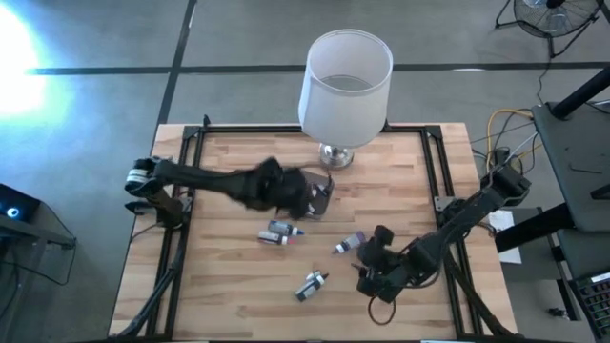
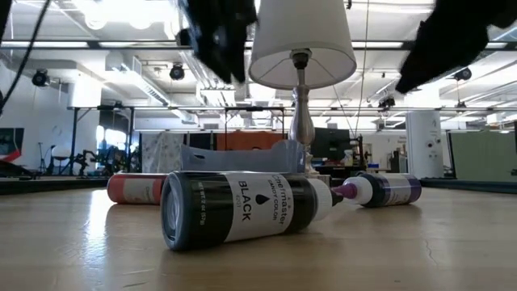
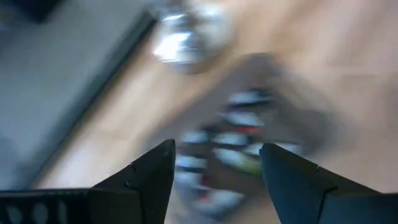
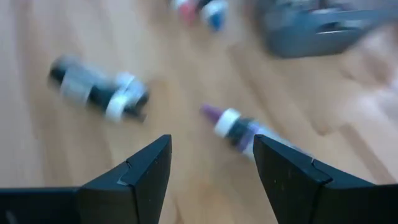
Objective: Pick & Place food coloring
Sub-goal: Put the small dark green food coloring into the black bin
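Just in front of the lamp (image 1: 344,88), we noted the left gripper (image 1: 303,197) spread and empty over the tub (image 1: 319,193) of bottles (image 3: 239,140). Right gripper (image 1: 374,267), unclenched, hung near the purple-capped bottle (image 1: 349,243); rolling under finger contact seemed the risk.

The left arm reaches in from the table's left edge, its left gripper (image 3: 214,165) held above the surface with fingers spread wide and nothing between them. The right arm bends in from the right edge, its right gripper (image 4: 211,158) open too, angled downward.
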Robot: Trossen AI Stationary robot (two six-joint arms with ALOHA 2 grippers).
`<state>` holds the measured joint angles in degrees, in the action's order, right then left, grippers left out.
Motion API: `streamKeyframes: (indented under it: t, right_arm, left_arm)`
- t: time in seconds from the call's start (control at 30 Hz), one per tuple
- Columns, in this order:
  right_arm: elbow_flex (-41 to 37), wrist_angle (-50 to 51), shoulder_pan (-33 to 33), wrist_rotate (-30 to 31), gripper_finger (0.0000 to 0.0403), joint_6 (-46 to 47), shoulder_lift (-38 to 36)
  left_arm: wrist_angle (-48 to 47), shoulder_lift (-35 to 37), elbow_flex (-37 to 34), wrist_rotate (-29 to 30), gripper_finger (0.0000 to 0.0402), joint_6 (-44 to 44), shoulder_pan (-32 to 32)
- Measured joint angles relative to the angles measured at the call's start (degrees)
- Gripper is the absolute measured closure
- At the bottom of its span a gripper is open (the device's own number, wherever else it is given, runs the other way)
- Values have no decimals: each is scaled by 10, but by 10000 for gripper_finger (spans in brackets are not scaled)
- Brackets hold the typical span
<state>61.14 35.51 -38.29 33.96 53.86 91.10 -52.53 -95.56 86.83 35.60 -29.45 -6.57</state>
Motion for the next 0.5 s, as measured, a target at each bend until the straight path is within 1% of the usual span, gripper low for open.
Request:
streamKeyframes:
  t: [0.07,0.13,0.23,0.33,0.5]
  right_arm:
    - [1,-28,10,-41,184,-91,16]
    - [3,-61,27,-83,184,-171,30]
    - [8,-117,73,-159,184,-265,48]
    - [23,-153,123,-224,184,-346,71]
    - [92,-162,179,-311,184,-436,124]
  left_arm:
    - [14,17,1,-28,192,-34,-40]
    - [21,22,1,-30,192,-79,-85]
    - [20,18,-1,-3,191,-179,-156]
    - [22,12,-15,36,191,-315,-219]
    - [19,1,-72,77,191,-527,-295]
